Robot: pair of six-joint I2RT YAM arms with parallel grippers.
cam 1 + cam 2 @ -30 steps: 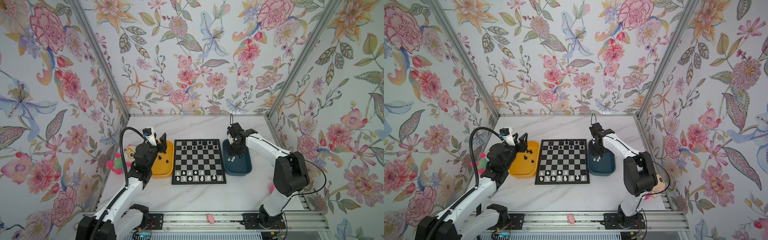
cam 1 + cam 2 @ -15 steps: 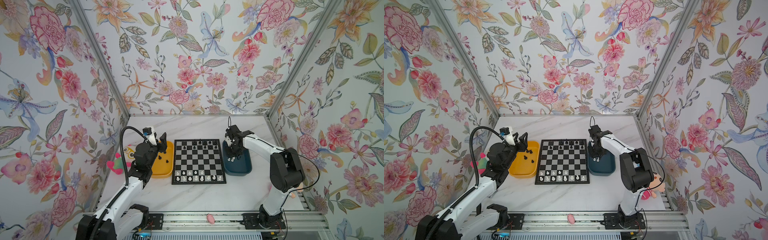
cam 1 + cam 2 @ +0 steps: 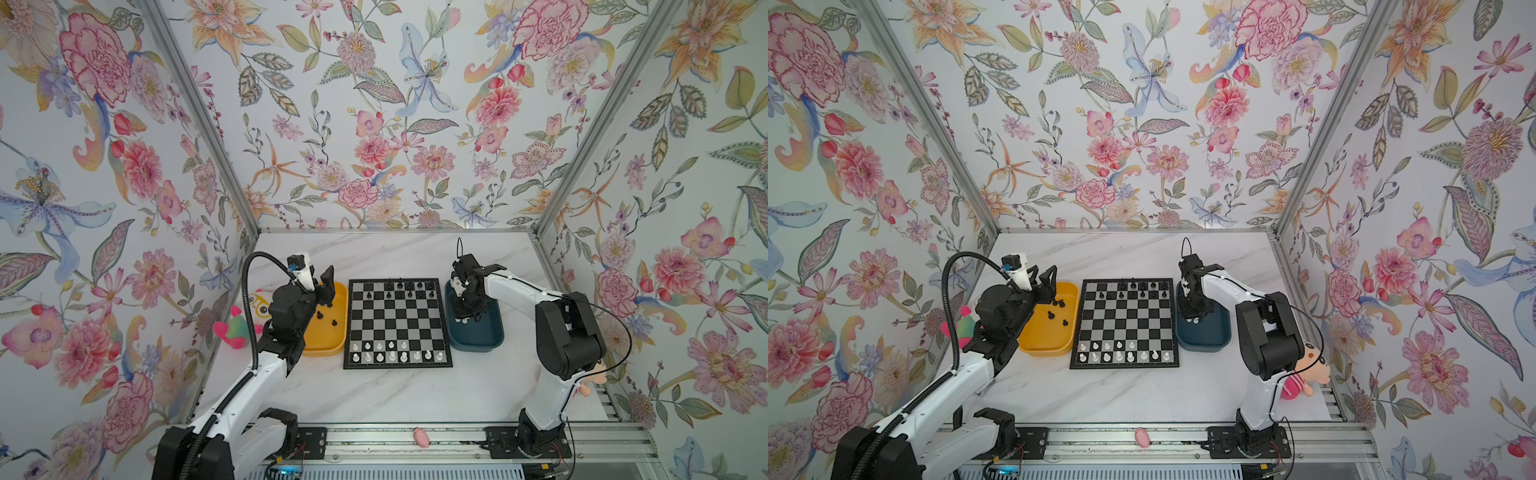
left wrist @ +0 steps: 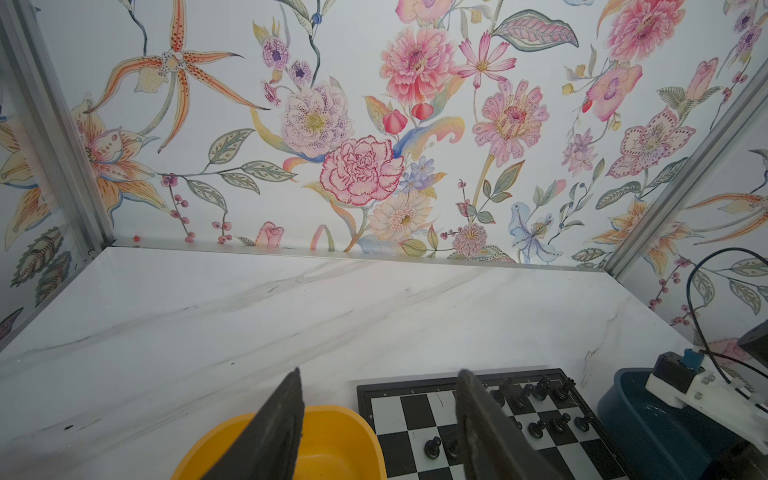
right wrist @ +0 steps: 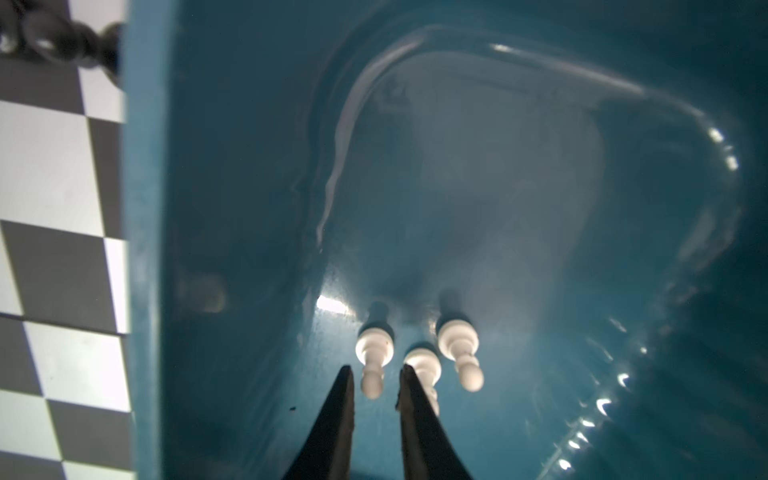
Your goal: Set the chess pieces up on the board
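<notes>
The board point(image 3: 397, 366) point(image 3: 1124, 365) lies mid-table, with white chess pieces point(image 3: 392, 351) on its near rows and black ones point(image 3: 399, 289) on its far rows. Loose black pieces point(image 3: 326, 318) lie in the yellow tray point(image 3: 328, 347). My left gripper point(image 4: 380, 372) point(image 3: 323, 286) hovers open and empty over that tray's far end. My right gripper point(image 5: 376, 368) point(image 3: 463, 316) is down inside the dark blue tray point(image 3: 478, 343). Its jaws stand narrowly open around the head of a standing white pawn point(image 5: 372, 353), with a gap on both sides. Two more white pawns point(image 5: 457, 343) stand beside it.
A pink-and-green plush point(image 3: 237, 330) and an owl plush point(image 3: 259, 300) lie left of the yellow tray. Another plush toy point(image 3: 1308, 368) sits behind the right arm's base. A small pink thing point(image 3: 420, 436) rests on the front rail. Floral walls close in three sides.
The right arm's elbow has shifted left while its gripper came down low in the blue tray over the white pawns. The left arm has not moved.
</notes>
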